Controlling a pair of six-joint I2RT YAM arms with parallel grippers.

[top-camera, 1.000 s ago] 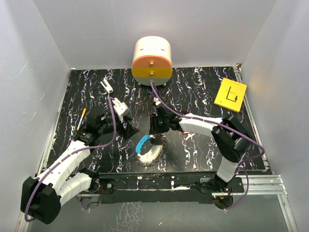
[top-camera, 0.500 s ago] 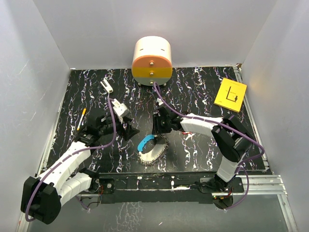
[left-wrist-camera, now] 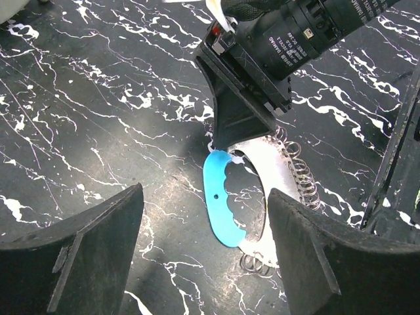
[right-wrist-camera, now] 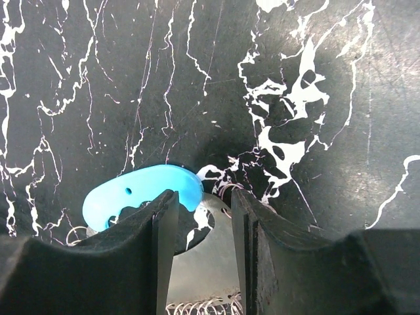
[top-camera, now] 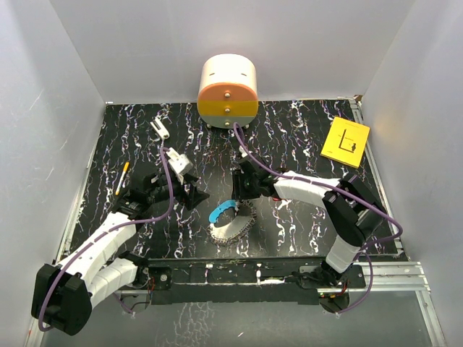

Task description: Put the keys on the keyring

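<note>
Blue-banded keyring (right-wrist-camera: 141,190) lies under right tool (right-wrist-camera: 202,226), on table (right-wrist-camera: 79,79).

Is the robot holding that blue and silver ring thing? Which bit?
Can't tell: the right gripper straddles the keyring's far end beside the blue part; the left gripper holds nothing.

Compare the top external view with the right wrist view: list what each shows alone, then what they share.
Only the top view shows the orange-and-white drum, the yellow card, the left claw and both arms.

Only the right wrist view shows the right claw up close, its fingers straddling the loop's edge.

Both show the keyring with its blue band and the marbled table.
</note>
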